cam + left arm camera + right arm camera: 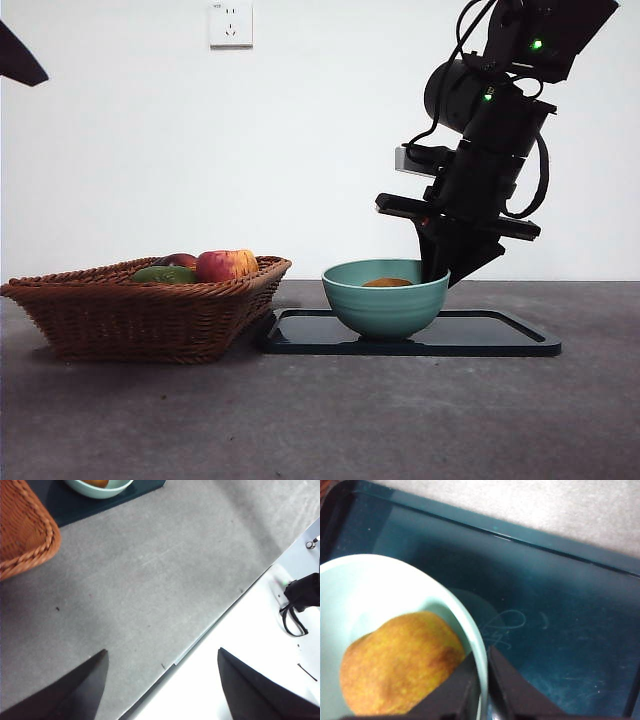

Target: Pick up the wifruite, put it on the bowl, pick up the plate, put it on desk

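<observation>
The right arm comes down from the upper right, big and dark, its forearm slanting down and to the left, green lights glowing on its upper joints. Its right gripper (437, 272) points steeply downward, and in the right wrist view its two black jaws are pinched close together on the rim of the bowl (481, 665), one jaw inside, one outside. The left gripper (162, 680) hangs back with its jaws spread wide apart, nothing between them, showing only as a black tip at the top left corner.
</observation>
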Robot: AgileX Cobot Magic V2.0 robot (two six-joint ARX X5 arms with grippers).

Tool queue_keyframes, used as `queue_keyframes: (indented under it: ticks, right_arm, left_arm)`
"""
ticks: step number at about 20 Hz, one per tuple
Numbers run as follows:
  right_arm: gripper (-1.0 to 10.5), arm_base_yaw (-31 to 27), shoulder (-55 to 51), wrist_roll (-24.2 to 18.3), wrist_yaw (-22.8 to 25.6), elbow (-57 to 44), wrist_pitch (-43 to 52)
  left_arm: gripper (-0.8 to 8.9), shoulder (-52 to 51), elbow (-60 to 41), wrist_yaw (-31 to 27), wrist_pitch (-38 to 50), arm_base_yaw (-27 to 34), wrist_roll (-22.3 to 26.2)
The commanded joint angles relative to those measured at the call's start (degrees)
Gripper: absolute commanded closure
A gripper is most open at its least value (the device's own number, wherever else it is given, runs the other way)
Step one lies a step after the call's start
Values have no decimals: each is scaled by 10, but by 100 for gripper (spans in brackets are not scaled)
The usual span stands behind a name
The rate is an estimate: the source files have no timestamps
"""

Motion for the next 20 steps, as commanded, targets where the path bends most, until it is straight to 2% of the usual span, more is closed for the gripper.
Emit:
queue_keyframes:
  ticks: [1, 3, 4, 8, 12, 20]
  right_arm:
    - [930, 2, 14, -3, -2, 15, 2]
    - [772, 2, 14, -1, -2, 15, -6]
    - [739, 2, 13, 0, -1, 15, -7]
    - [739, 1, -24, 8, 5, 16, -8]
    - [739, 1, -129, 8, 23, 16, -33]
    - [740, 13, -354, -38, 17, 15, -253]
  left_arm:
    - [469, 3, 4, 4, 3, -3, 10]
    - [469, 3, 4, 4, 3, -3, 10]
    - [469, 3, 4, 4, 3, -3, 10]
    - [469, 3, 4, 4, 3, -3, 11]
    - [469, 3, 4, 4, 4, -3, 11]
    - [469, 3, 4, 4, 4, -3, 11]
